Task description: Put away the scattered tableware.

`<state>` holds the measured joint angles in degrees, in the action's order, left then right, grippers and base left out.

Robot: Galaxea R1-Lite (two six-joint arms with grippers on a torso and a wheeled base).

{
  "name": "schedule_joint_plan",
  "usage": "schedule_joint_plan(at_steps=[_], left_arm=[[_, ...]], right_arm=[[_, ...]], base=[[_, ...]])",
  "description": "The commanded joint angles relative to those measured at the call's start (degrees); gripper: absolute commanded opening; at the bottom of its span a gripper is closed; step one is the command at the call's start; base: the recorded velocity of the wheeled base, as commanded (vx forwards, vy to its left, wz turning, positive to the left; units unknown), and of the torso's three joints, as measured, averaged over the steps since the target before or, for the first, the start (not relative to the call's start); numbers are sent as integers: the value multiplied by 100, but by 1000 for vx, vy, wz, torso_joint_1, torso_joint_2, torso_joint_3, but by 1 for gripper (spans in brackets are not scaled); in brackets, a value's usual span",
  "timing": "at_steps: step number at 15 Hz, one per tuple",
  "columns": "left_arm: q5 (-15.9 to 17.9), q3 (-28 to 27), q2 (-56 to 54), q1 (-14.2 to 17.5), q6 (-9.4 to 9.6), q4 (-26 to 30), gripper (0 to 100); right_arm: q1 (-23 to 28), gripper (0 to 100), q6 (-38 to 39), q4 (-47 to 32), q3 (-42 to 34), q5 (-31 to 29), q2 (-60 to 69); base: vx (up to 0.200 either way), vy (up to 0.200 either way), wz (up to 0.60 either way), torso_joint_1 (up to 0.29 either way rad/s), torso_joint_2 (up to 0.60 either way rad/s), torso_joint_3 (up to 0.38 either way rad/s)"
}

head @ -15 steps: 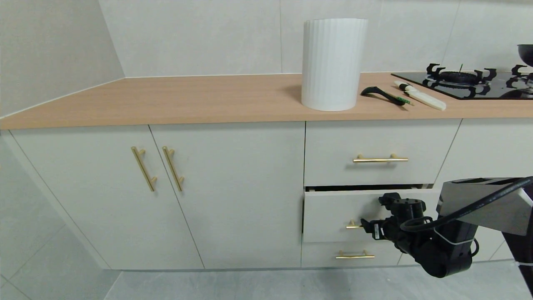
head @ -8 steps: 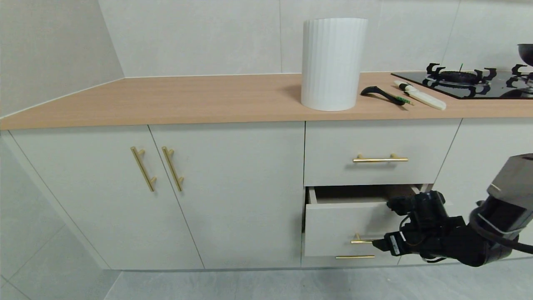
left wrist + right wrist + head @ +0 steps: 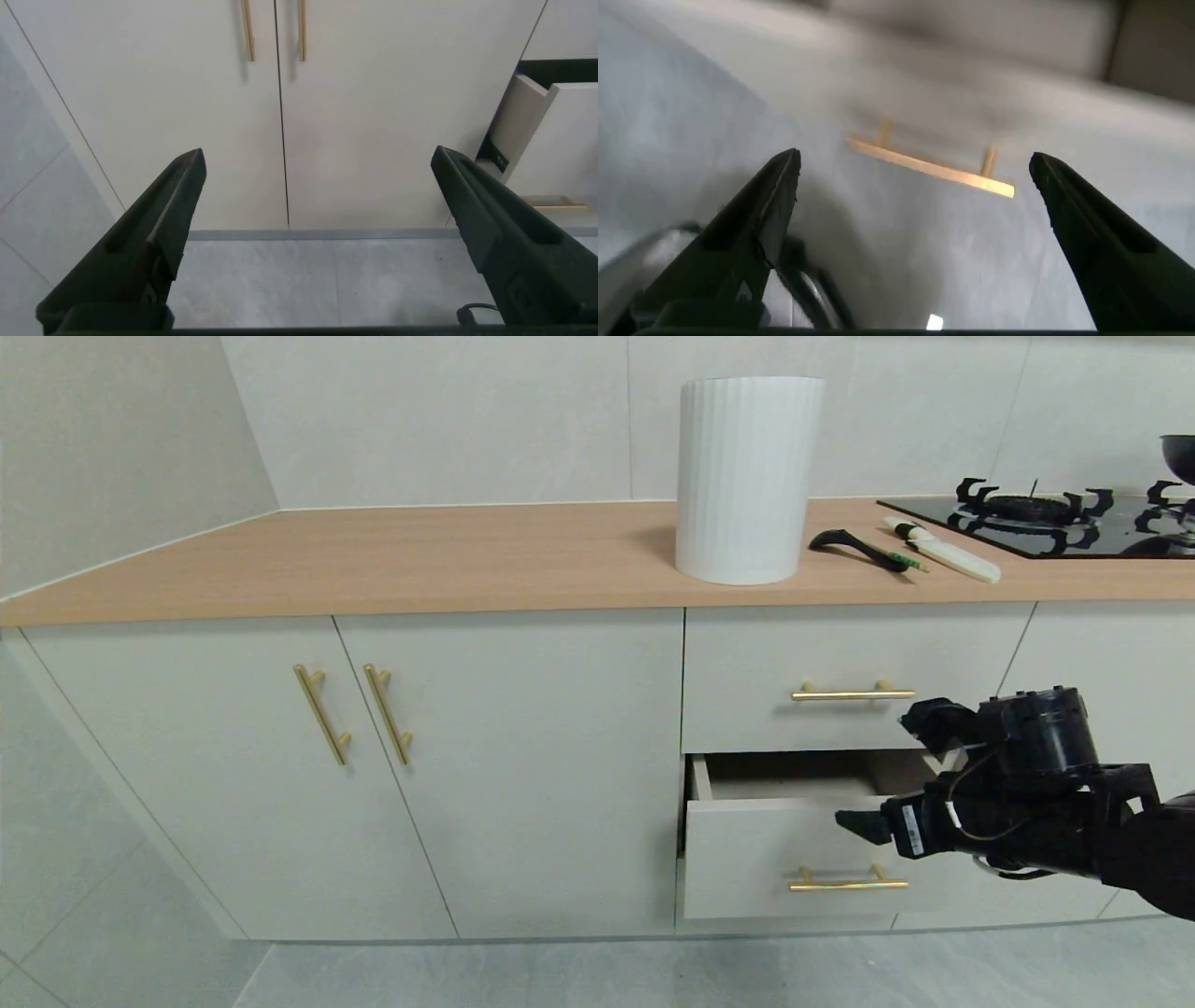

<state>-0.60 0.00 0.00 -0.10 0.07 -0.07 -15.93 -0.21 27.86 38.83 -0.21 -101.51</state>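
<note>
**Drawer open, utensils waiting on the counter straight above the right gripper**

The right gripper (image 3: 878, 767) hangs in front of the middle drawer (image 3: 775, 840), its fingers spread wide and holding nothing. It is off the drawer's brass handle (image 3: 848, 880), which sits just below it. The drawer stands pulled partway out, with a dark gap showing behind its front panel.

The tableware is not yet stowed. A black ladle (image 3: 854, 548) and a white-handled utensil (image 3: 943, 553) lie side by side on the wooden countertop (image 3: 420, 560). They sit between the white ribbed canister (image 3: 747, 476) and the hob (image 3: 1036, 518). A thin green-marked piece (image 3: 904, 560) lies between them (too small to identify).

The next move turns on one relation: both utensils lie almost directly above the right gripper, up and a little farther back. They are also right over the open drawer. Their long axes run on a slant, from back-left to front-right in the head view, with the ladle's bowl at the canister end. A grasp would likely need the wrist turned across that slant.

The right arm is plainly the nearer one. The left gripper (image 3: 316, 163) is low and off to the left, facing the double cabinet doors (image 3: 280, 93), its fingers wide apart and empty
</note>
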Motion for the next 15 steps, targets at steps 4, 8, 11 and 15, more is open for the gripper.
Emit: schedule_joint_plan(at_steps=[4,8,11,15], left_arm=[[-2,0,9,1,1,-1,100],[-2,0,9,1,1,-1,100],[-2,0,9,1,1,-1,100],[-2,0,9,1,1,-1,100]], right_arm=[[-156,100,276,1829,20,-841,-1407],[-138,100,284,2989,108,-1078,-2285],[-147,100,328,3015,187,-1113,-2426],[-147,100,416,3015,239,-1227,-2470]], base=[[0,0,0,0,0,0],[0,0,0,0,0,0],[0,0,0,0,0,0],[0,0,0,0,0,0]])
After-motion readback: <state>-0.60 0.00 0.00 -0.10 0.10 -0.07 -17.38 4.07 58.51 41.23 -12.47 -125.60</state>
